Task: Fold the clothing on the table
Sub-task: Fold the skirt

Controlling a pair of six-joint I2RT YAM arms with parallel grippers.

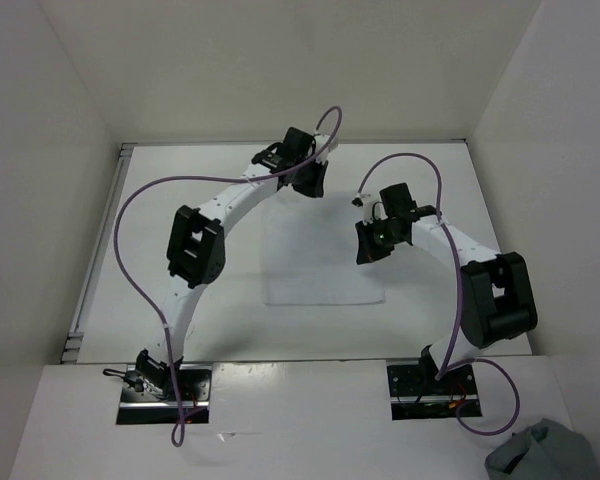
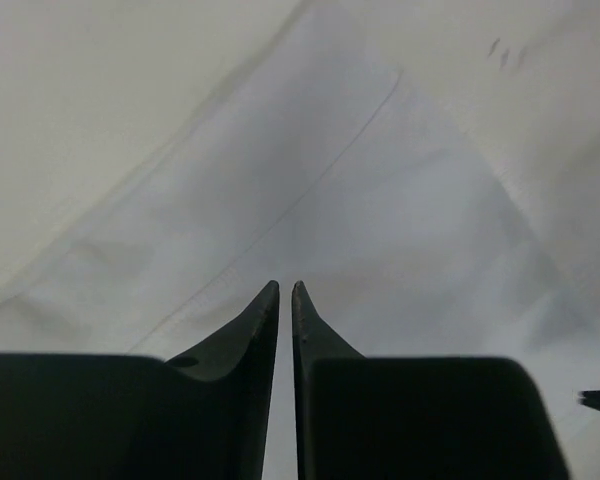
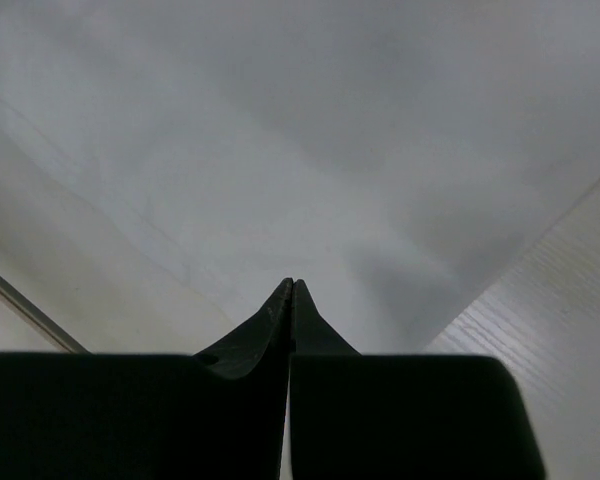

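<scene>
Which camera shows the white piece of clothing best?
The top external view: nearly the whole clothing shows, outlined on the table between the arms. Both wrist views show only close-up patches of it.

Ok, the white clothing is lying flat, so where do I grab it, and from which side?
Pinch the two far corners of the clothing at once, coming at a slant from above. It lies flat and thin on the table, so mid-panel offers nothing to get under. The corners and hemmed edge probably lift easiest, ready to fold towards the near edge.
</scene>
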